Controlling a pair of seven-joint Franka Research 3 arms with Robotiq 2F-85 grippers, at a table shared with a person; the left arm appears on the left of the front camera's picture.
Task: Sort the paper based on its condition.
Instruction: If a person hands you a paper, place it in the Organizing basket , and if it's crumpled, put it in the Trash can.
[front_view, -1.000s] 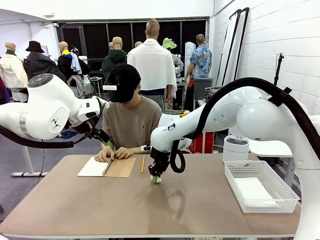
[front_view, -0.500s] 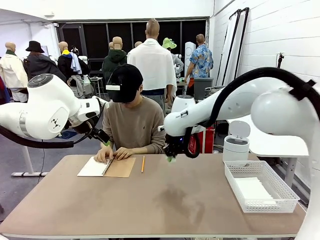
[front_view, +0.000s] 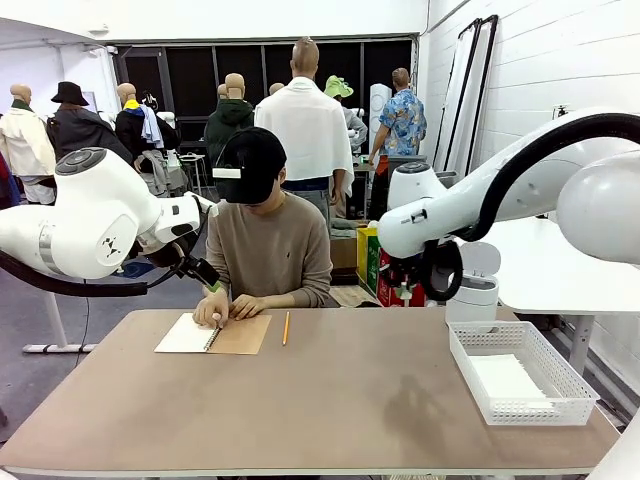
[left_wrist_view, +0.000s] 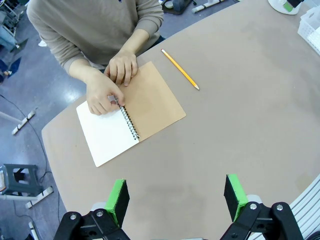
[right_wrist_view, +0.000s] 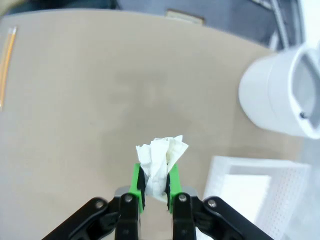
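As crumpled paper (right_wrist_view: 161, 159) belongs in the bin (right_wrist_view: 280, 97) | right claw (right_wrist_view: 155, 187) pinches it above tabletop (right_wrist_view: 75, 100) | left claw (left_wrist_view: 177, 197) wide, idle.

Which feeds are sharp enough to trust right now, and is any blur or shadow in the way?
Right wrist view: soft with motion blur, though the crumpled white paper in the right pincer still reads. Left wrist view: crisp, wide-angle bending at the table edges, open left pincer. Front view: evenly lit and sharp, a soft arm shadow on the tan tabletop.

Front view faces the person (front_view: 265, 235) across the table (front_view: 300, 400); both wrist views look down onto it.
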